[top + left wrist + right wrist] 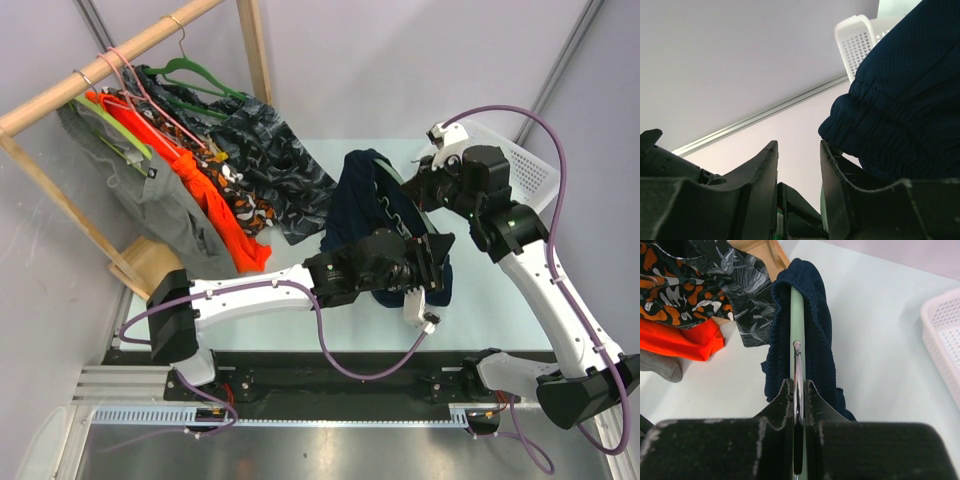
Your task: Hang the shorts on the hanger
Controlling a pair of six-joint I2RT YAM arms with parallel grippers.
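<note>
Right end effector (pixel 798 385) is clamped tight on the hanger (pixel 797 315), its two black fingers pinched around the metal hook (pixel 797 357) where the wire meets the pale green frame. From the right wrist view the hanger runs straight away from the fingers, edge-on. The shorts (pixel 360 195) are draped over it, with dark navy cloth falling down both sides of the green bar.

From above, the shorts hang in a bunched heap over the middle of the counter (pixel 250 330), between the two arms. The right arm holds the hanger from the right side.

Over to the left end effector (pixel 798 147). Its jaws stand apart with bare wall, the black right gripper and bits of the green hanger showing through the gap, so it grips nothing. The gathered waistband of the shorts sits just right of the right finger (pixel 832 175) and bulges over it, against its outer side. From above, this arm reaches in from the near left, and its end effector sits at the near side of the hanging cloth.

Far right on the counter there is a white plastic basket (pixel 525 165), apart from the shorts. Far left, a wooden rack (pixel 110 65) carries other clothes on hangers: a grey garment (pixel 160 210), an orange one (pixel 215 215) and a black-and-grey patterned one (pixel 270 160). The patterned piece hangs just left of the shorts.
</note>
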